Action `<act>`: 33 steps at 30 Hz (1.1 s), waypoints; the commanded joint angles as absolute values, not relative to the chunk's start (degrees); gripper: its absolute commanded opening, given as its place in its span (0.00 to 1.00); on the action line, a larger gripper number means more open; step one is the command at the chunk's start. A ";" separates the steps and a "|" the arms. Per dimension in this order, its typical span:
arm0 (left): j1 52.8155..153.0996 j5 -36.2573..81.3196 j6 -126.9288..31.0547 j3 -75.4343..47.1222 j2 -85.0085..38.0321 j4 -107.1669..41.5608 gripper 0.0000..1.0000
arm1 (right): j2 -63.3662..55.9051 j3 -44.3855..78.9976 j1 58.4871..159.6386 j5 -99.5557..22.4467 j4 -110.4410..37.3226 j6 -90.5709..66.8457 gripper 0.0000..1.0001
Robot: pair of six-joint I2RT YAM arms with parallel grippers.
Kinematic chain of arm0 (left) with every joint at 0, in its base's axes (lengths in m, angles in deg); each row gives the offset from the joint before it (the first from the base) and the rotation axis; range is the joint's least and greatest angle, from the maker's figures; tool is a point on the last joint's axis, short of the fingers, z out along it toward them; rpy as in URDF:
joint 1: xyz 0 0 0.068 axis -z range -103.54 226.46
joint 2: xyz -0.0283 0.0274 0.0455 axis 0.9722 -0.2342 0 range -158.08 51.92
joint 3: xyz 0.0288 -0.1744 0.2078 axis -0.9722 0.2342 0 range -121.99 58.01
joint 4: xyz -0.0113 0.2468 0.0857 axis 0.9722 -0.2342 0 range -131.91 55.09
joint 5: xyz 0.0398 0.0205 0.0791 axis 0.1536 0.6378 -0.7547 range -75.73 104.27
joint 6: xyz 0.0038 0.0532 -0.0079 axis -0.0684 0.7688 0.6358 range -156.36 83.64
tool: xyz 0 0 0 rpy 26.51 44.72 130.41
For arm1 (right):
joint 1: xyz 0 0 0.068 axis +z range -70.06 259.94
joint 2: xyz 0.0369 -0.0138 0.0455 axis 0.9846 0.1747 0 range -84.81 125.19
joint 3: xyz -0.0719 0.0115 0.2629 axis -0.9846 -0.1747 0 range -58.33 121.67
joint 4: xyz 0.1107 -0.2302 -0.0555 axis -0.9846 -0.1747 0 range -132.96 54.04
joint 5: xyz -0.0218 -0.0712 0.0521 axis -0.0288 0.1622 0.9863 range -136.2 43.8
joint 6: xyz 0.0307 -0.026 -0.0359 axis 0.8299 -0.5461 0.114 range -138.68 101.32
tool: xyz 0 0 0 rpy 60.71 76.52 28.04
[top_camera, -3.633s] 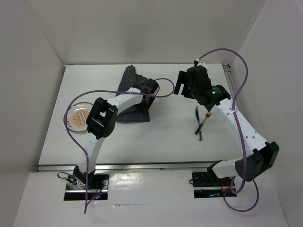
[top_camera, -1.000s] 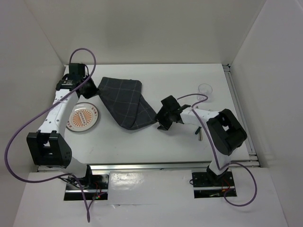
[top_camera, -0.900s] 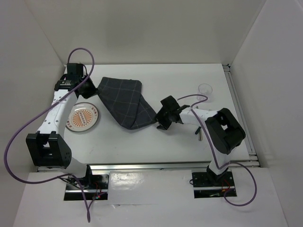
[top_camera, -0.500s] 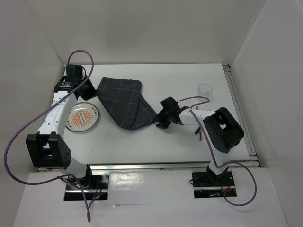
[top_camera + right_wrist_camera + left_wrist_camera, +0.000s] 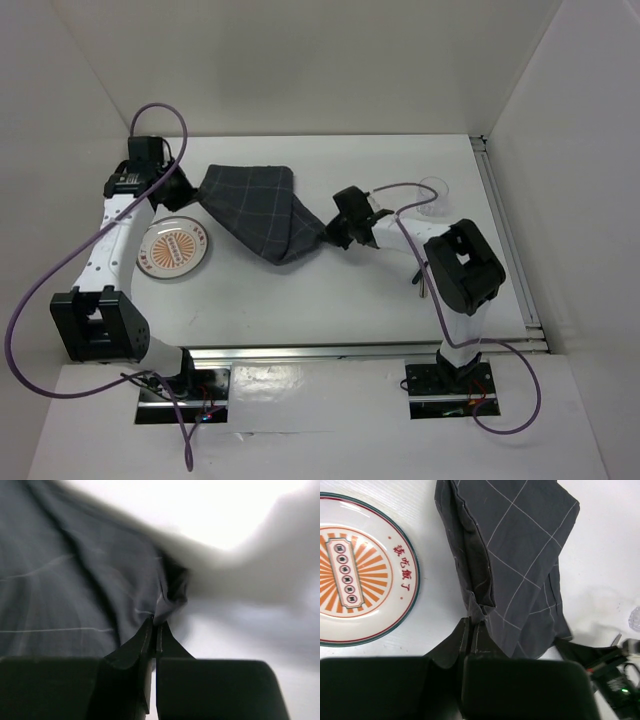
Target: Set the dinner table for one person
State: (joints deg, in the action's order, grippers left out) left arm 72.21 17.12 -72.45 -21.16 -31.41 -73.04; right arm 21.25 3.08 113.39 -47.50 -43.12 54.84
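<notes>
**A:** Two arms, the left arm (image 5: 108, 250) and the right arm (image 5: 460, 270), rise from the near edge of the dinner table (image 5: 300, 300). That is the white top spreading under everything, walled in white at 9, 12 and 3 o'clock. What sits closest?

**B:** Reading the overhead view from the table's middle, the plate (image 5: 173, 248), at 9 o'clock. It is white with an orange sunburst and a dark rim, and it lies flat on the table. The left arm's white link runs past its left side.

**A:** And the cloth?

**B:** The checked cloth (image 5: 255, 210) is dark grey with thin pale lines. It lies at about 10 o'clock, just beyond the plate and apart from it. It is rumpled, folded over itself along one side, and drawn out between the two grippers.

**A:** Are they gripping it?

**B:** Yes. The left gripper (image 5: 471, 627) is at the cloth's 9 o'clock end, with the cloth's edge pinched between its fingertips. The right gripper (image 5: 154, 627) comes in from 3 o'clock. Its wrist view is blurred, but the fingers are clamped tight on the cloth's pointed corner. Whether that corner is off the table I cannot tell.

**A:** Anything farther?

**B:** One clear glass (image 5: 433, 188) stands upright at 2 o'clock, towards the far right of the table and well apart from the cloth.
</notes>
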 commanded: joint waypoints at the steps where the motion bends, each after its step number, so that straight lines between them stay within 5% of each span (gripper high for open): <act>1: 71.01 16.91 -71.25 -25.56 -29.47 -73.14 0.00 | 19.96 12.41 111.32 -53.40 -45.19 46.03 0.00; 10: 63.37 27.26 -72.92 -53.85 -38.95 -75.95 0.00 | 19.43 46.58 100.77 -49.03 -54.33 28.00 0.00; 14: 60.82 32.01 -76.69 -54.67 -37.21 -72.11 0.00 | 18.82 56.62 98.57 -46.03 -57.31 24.05 0.00; 26: 59.50 42.22 -79.78 -36.74 -17.19 -64.87 0.00 | -3.15 48.64 97.95 -47.34 -66.02 19.12 0.00; 33: 61.69 39.06 -77.40 -39.71 -12.95 -69.27 0.00 | -9.23 50.74 97.95 -49.27 -75.68 17.27 0.00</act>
State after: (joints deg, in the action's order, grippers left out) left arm 61.43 41.06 -79.71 -37.01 -13.62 -69.98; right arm -8.37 48.30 98.55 -45.64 -70.97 19.71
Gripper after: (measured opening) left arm 0.056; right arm 0.047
